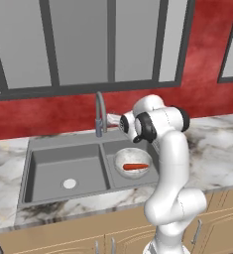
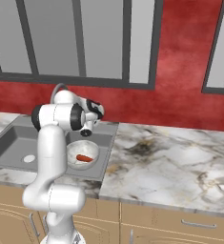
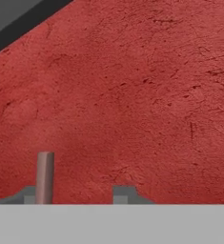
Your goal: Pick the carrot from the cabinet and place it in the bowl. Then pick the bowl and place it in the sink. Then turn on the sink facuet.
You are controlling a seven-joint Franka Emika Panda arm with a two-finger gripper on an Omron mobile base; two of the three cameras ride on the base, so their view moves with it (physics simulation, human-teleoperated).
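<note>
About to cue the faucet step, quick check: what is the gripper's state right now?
Gripper: open, nothing between the fingertips; a grey faucet lever stands by one fingertip, contact cannot be told.

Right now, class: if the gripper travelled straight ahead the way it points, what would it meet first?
The gripper faces the red wall. Straight on, it would probably meet that wall first. A thin grey rod, likely the faucet lever, stands by one fingertip and might be brushed; depth is unclear.
</note>
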